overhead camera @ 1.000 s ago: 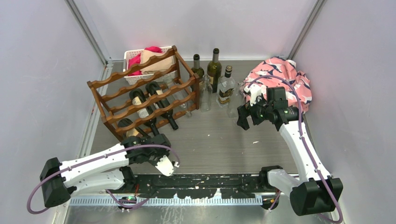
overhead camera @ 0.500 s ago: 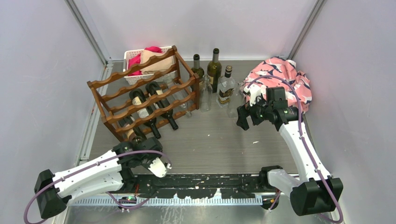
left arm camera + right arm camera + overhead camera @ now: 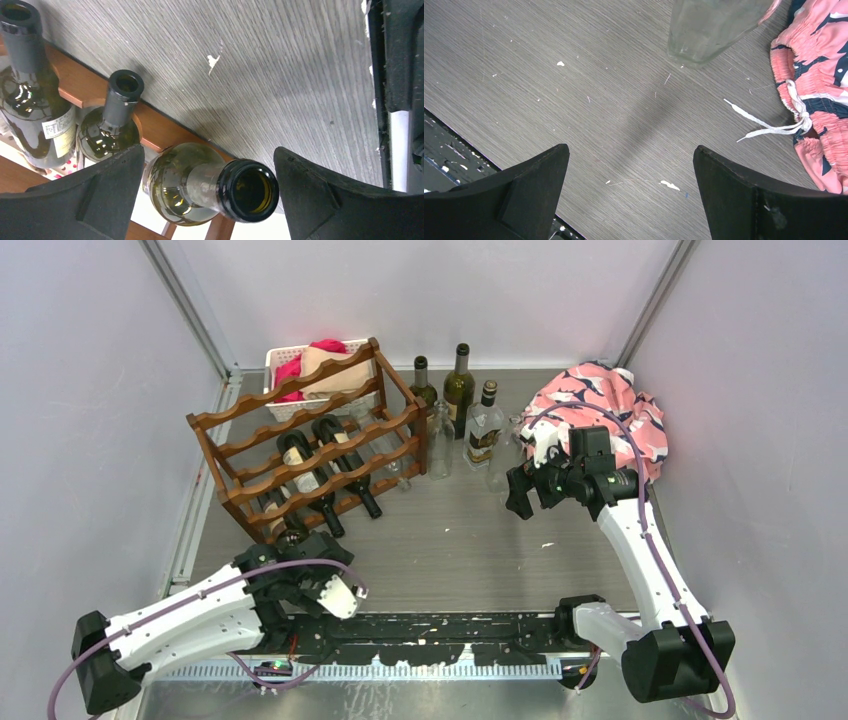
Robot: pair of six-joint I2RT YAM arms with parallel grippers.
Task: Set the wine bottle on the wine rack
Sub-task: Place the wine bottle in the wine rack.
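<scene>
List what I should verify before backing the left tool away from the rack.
1. Left tool jaws wide apart: ok.
2. Wine bottle lying in the wine rack on its lowest rail, mouth toward the tool: ok.
3. Bottle free of both fingers: cannot tell; its shoulder overlaps one finger in the wrist view.
4. Neighbouring bottles seated in their scallops: ok.
5. Right tool open, empty, above bare table: ok.

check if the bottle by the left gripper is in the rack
In: the bottle lies on the wine rack rail, left gripper open around its neck.
</scene>
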